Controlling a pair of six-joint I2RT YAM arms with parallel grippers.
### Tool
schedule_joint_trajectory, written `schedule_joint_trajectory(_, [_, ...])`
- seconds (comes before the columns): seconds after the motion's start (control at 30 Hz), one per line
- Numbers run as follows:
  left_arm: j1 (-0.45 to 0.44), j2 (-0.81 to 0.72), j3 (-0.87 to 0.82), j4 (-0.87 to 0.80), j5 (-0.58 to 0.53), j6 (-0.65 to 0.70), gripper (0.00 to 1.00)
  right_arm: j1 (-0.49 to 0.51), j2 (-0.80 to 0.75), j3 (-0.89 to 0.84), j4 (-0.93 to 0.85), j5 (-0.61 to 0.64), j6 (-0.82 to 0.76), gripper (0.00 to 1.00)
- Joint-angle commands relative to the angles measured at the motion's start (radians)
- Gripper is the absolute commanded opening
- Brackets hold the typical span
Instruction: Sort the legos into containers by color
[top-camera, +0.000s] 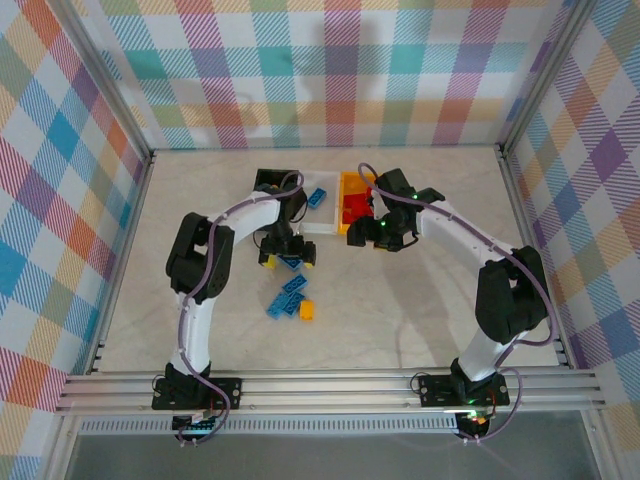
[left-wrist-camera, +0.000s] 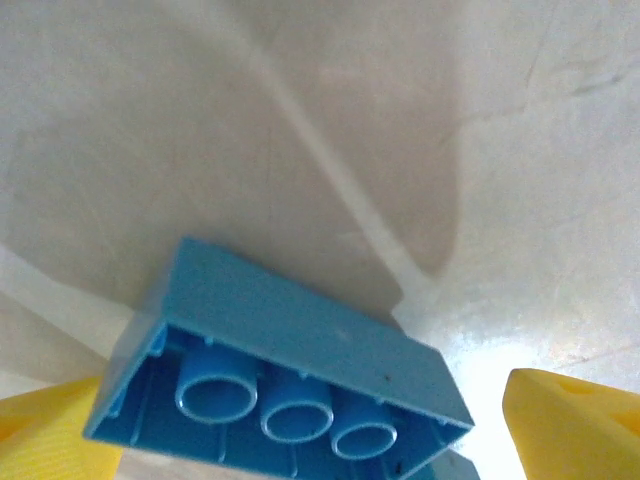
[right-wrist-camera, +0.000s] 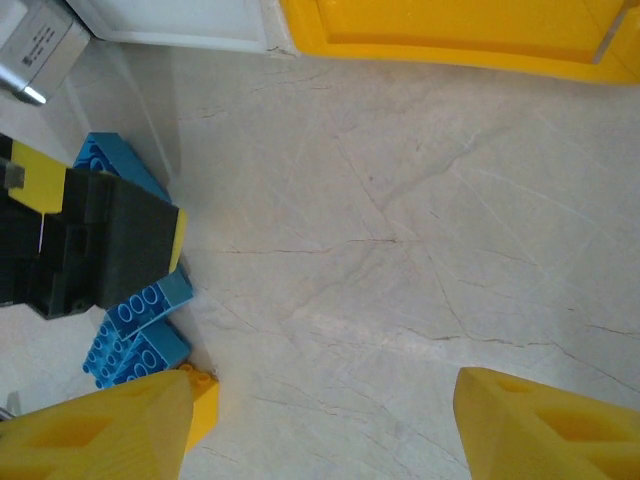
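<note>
Left end effector (left-wrist-camera: 300, 435) straddles a blue lego (left-wrist-camera: 290, 350) on the table (left-wrist-camera: 420, 110); right end effector (right-wrist-camera: 320, 430) stands wide apart.

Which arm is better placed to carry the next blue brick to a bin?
Left. A blue brick sits between the fingers of the left gripper. The right gripper is open over bare table, with no brick between its fingers.
</note>
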Motion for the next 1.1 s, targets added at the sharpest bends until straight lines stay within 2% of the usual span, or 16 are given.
schedule_joint_trajectory(0.0, [-0.003, 0.042, 0.071, 0.056, -0.09, 0.03, 0.96, -0.002, -0.032, -0.012, 0.001, -0.032, 0.005, 0.7])
schedule_joint_trajectory(0.1, [-0.001, 0.064, 0.109, 0.041, -0.085, 0.033, 0.93, -0.001, -0.037, -0.02, 0.001, -0.031, 0.0, 0.7])
schedule_joint_trajectory(0.3, [-0.007, 0.056, 0.07, 0.06, -0.041, -0.001, 0.77, -0.002, -0.04, -0.05, 0.01, -0.028, -0.01, 0.7])
schedule_joint_trajectory(0.7, [-0.013, -0.048, -0.102, 0.104, -0.022, -0.021, 0.64, -0.002, -0.026, -0.082, 0.043, -0.044, 0.016, 0.7])
schedule_joint_trajectory(0.83, [-0.012, -0.073, -0.123, 0.11, -0.02, -0.021, 0.62, -0.002, -0.028, -0.082, 0.047, -0.044, 0.029, 0.7])
schedule_joint_trajectory(0.9, [-0.01, -0.077, -0.127, 0.109, -0.016, -0.02, 0.57, 0.0, -0.031, -0.084, 0.049, -0.044, 0.034, 0.7])
schedule_joint_trajectory(1.07, [0.003, -0.099, -0.128, 0.103, -0.017, -0.011, 0.55, 0.004, -0.029, -0.08, 0.047, -0.044, 0.043, 0.7])
